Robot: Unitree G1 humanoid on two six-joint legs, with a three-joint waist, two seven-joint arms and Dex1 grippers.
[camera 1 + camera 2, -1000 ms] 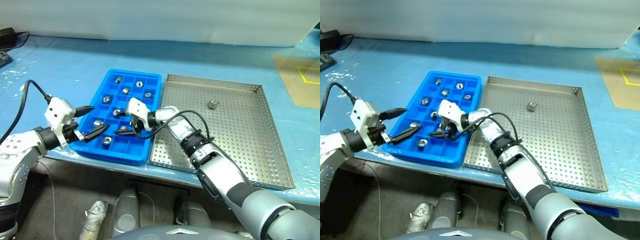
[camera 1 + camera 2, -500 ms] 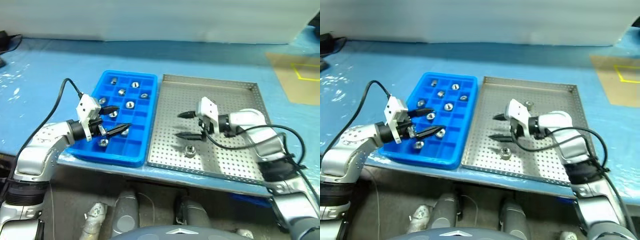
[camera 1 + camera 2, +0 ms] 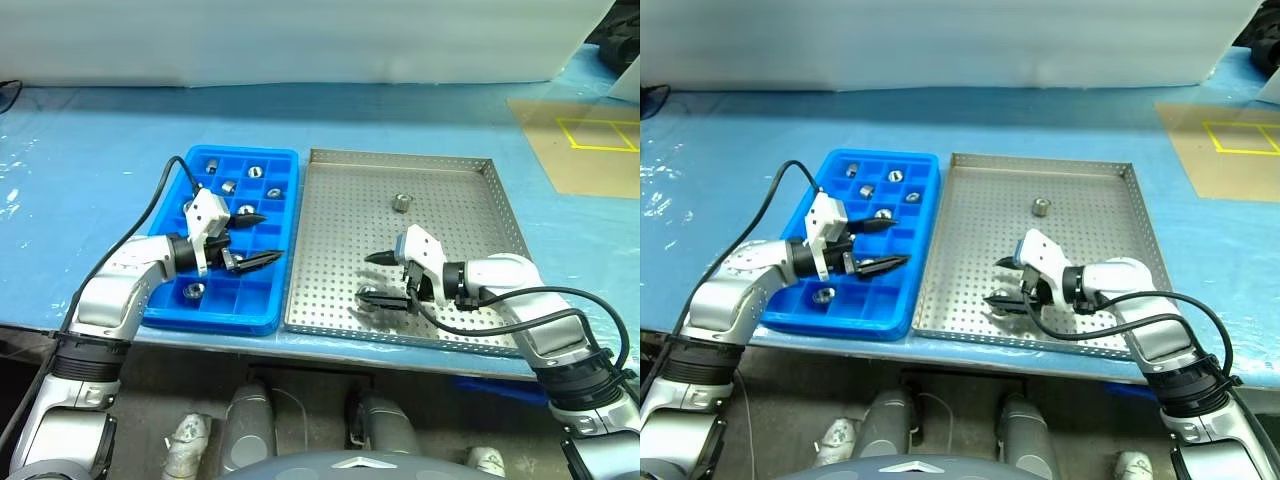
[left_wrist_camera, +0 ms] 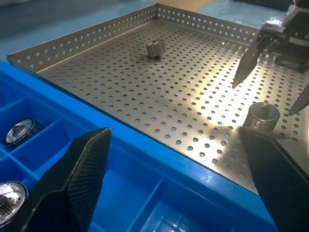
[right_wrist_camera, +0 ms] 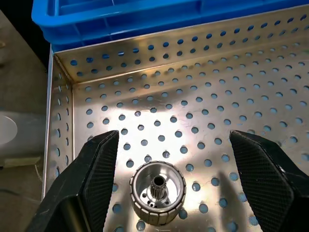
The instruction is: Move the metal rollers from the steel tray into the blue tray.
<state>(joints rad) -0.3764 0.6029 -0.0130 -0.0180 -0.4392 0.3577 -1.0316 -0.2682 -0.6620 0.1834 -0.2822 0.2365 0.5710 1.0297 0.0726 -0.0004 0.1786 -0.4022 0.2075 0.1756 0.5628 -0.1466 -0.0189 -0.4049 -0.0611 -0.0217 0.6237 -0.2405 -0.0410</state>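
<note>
The right gripper [image 5: 164, 183] has its fingers wide on either side of a roller [image 5: 159, 192] on the steel tray [image 3: 450, 230], seemingly to pinch it, while the left gripper [image 3: 262, 238] hangs wide and empty over the blue tray [image 3: 170, 305], a second roller [image 3: 402, 203] lying well beyond.

Even, bright light falls from above. The steel tray [image 4: 120, 77] throws a warm glare patch just ahead of the left claw [image 4: 178, 159], whose near fingers [image 4: 77, 169] look soft and out of focus. Between the spread fingers of the right claw [image 5: 181, 169], a roller [image 5: 158, 192] casts a short shadow and looks sharp.
</note>
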